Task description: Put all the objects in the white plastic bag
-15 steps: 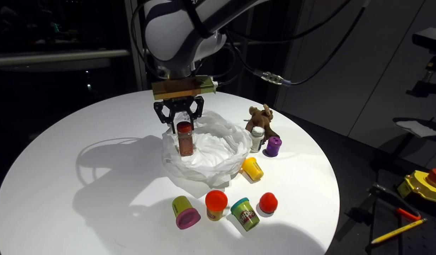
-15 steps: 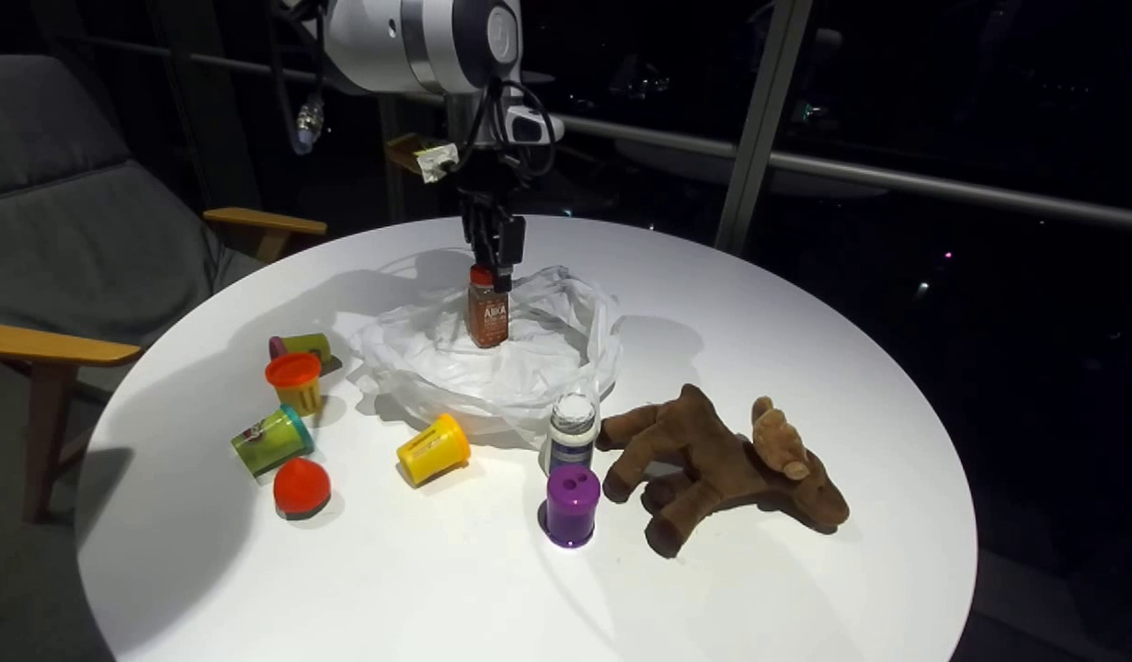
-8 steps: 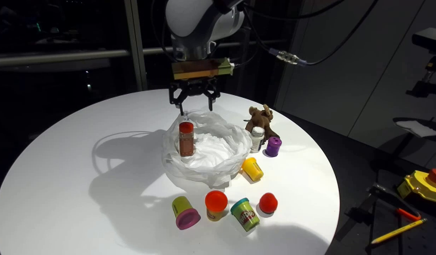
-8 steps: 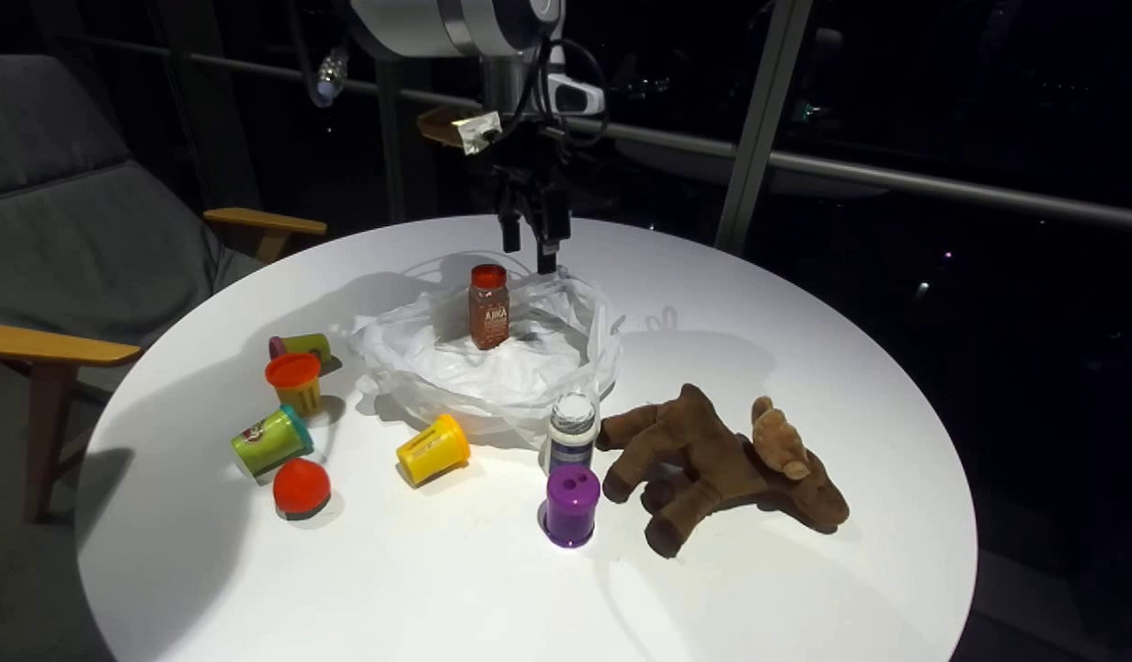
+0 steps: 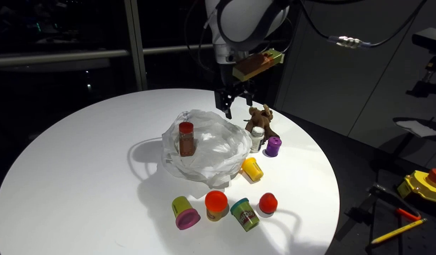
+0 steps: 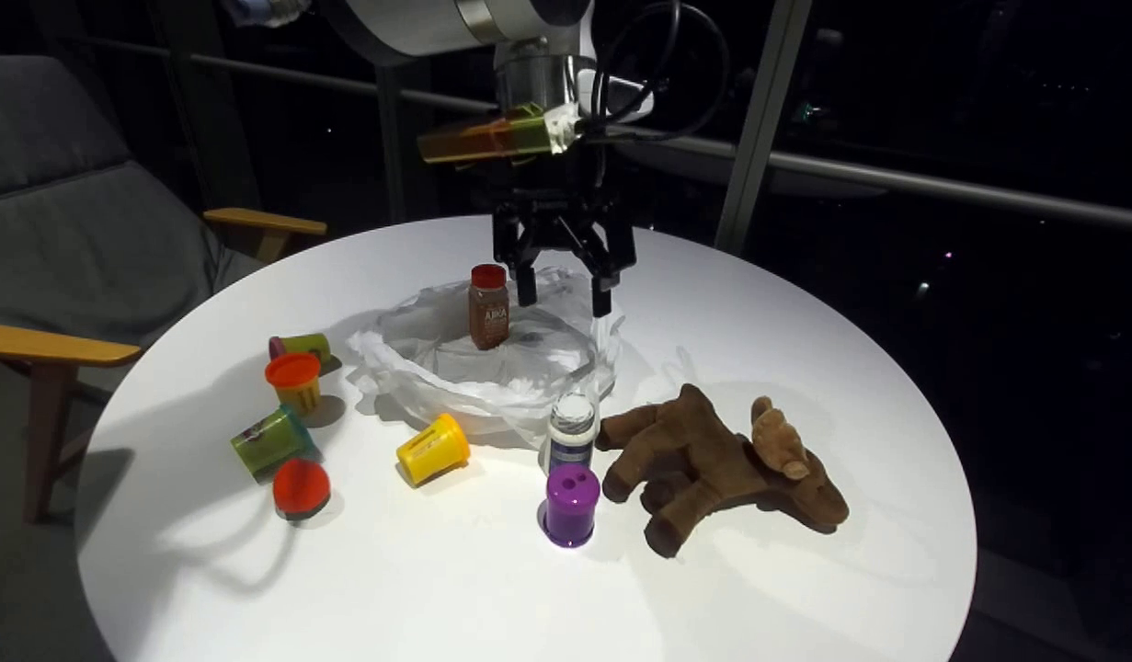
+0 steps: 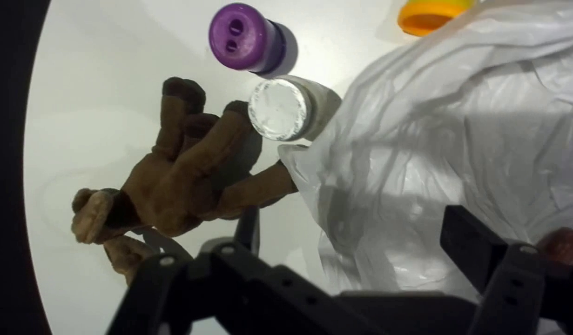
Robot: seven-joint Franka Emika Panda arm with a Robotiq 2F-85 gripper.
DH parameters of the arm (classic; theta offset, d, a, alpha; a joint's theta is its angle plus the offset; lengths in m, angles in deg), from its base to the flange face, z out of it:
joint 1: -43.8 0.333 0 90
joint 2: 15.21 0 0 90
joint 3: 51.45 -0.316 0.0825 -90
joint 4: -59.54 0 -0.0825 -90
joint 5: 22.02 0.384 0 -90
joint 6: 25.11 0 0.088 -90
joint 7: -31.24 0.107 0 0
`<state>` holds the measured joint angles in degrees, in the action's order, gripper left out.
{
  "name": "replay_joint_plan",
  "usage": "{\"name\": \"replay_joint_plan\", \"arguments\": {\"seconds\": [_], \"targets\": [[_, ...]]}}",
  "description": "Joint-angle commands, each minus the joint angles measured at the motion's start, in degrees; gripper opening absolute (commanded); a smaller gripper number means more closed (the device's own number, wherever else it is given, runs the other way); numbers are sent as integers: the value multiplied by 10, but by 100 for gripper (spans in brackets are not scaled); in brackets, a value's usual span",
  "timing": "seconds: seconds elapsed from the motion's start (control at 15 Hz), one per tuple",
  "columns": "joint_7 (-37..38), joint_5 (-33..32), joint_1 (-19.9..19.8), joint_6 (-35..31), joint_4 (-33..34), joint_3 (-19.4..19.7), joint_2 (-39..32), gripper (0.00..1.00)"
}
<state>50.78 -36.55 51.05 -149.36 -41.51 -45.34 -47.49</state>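
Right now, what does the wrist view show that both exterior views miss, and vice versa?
Wrist view only: no extra object, just a steeper look down on the white bottle.
Exterior views only: arm, red toy, pink-lidded tub, red-lidded tub and teal-lidded tub; in an exterior view, a chair.
Shared: table, bag, moose, purple pot, that bottle, open gripper; in the wrist view the yellow tub is cut off and the jar is probably a blurred red patch.

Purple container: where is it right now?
In an exterior view, the purple container stands upright on the white table below picture centre, just in front of the white-lidded bottle and image-left of the brown plush animal, outside the white plastic bag.
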Motion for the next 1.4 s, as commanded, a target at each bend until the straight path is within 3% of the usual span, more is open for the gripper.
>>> {"name": "replay_joint_plan", "arguments": {"seconds": [0.0, 0.33, 0.73, 1.33], "targets": [[-59, -51, -15, -93, -143, 3, 93, 100], [-83, 28, -62, -125, -219, -9, 120, 100], [-149, 132, -98, -118, -214, -33, 96, 100], [-79, 91, -63, -130, -165, -10, 48, 100]]}}
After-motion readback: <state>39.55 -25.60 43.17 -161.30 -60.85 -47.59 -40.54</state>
